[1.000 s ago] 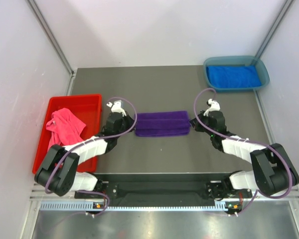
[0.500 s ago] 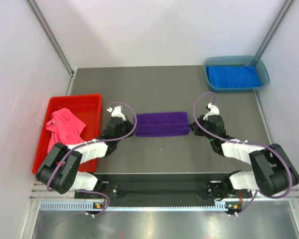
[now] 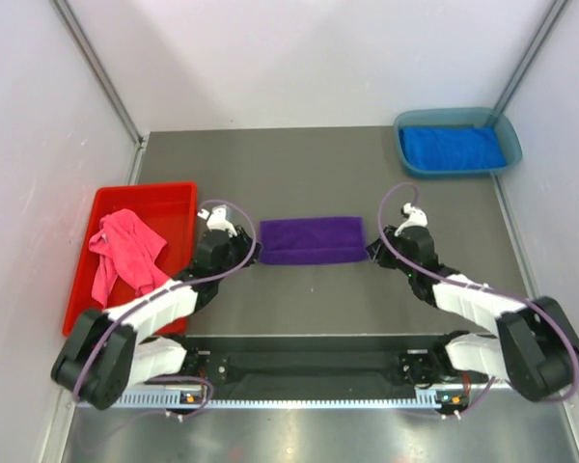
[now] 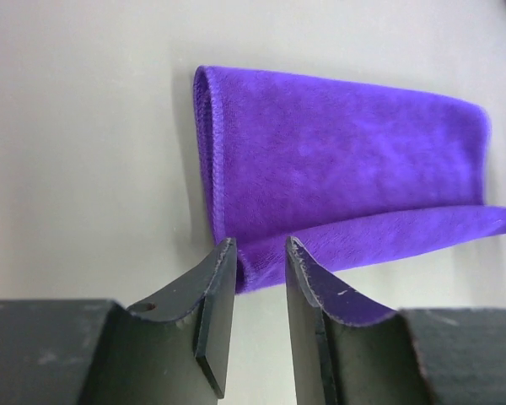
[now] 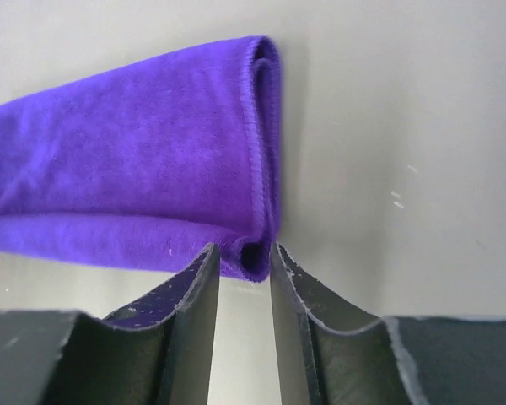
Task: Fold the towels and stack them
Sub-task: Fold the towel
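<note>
Purple towel [image 3: 312, 240] lies folded into a narrow strip at mid-table. Left gripper [image 4: 260, 245] and right gripper [image 5: 243, 249] have their jaws slightly apart around its near corners, with no firm grip evident. Blue towel [image 3: 454, 148] lies folded in the tray [image 3: 405, 123]. Pink towel [image 3: 125, 249] lies crumpled in the bin [image 3: 174, 193], not yet folded or stacked.

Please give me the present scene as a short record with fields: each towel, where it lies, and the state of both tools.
purple terry towel: folded into a long strip, flat on the dark table, between the arms
left tool: jaws parted, at the strip's near left corner
right tool: jaws parted, at its near right corner
pink terry towel: crumpled, in the red plastic bin
royal blue terry towel: lying flat in the teal plastic tray
</note>
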Robot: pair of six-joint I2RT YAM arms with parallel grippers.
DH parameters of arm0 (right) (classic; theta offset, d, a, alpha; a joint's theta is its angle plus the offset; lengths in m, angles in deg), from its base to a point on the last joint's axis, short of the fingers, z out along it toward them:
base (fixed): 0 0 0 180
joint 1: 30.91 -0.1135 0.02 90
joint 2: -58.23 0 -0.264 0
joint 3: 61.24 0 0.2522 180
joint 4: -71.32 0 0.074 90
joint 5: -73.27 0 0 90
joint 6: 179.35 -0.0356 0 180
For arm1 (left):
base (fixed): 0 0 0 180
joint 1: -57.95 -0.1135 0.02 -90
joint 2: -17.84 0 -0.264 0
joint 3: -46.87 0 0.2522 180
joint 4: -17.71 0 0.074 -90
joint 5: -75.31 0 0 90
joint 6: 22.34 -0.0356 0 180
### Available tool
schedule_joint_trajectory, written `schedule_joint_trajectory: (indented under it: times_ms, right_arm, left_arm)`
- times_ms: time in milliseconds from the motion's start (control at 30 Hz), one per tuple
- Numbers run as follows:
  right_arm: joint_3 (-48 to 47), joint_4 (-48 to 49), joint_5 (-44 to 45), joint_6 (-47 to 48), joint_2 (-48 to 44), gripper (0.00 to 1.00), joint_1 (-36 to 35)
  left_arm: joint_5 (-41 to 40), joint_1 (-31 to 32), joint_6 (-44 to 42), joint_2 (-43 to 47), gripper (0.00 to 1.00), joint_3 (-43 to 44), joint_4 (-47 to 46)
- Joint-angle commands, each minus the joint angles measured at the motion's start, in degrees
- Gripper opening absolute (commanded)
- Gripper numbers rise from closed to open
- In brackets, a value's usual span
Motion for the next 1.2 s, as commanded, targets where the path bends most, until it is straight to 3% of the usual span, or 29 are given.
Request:
schedule_joint_trajectory:
  times_ms: [0,167,333,533,800,933,1167]
  right_arm:
    - [-3.2,-9.2,5.1,-1.2,-7.0,0.31,-0.7]
    - [-8.9,-15.0,5.6,-2.0,-8.5,0.34,-2.5]
    - [-15.0,-13.6,4.3,-3.3,2.5,0.32,-7.4]
    - [-12.0,-8.9,1.5,-5.9,8.6,0.30,-7.6]
    - [-9.7,-11.0,2.9,-4.7,6.5,0.31,-7.0]
    - [-9.4,-14.1,4.3,-4.3,2.2,0.34,-7.0]
    - [-7.1,-17.8,6.2,-3.9,-1.9,0.43,-6.0]
  left_arm:
    - [-1.6,0.2,-2.1,8.4,0.34,3.9,8.3]
    - [2.3,0.3,-2.3,4.7,0.25,11.3,15.1]
    - [4.3,1.8,0.2,-4.8,0.19,15.7,14.6]
    - [4.4,2.2,2.4,-12.6,0.17,14.7,14.9]
    - [3.8,2.1,1.2,-12.6,0.28,12.0,14.5]
    - [1.1,2.1,1.1,-9.0,0.41,12.8,21.4]
    - [-2.5,2.2,6.3,-5.3,0.48,12.0,29.4]
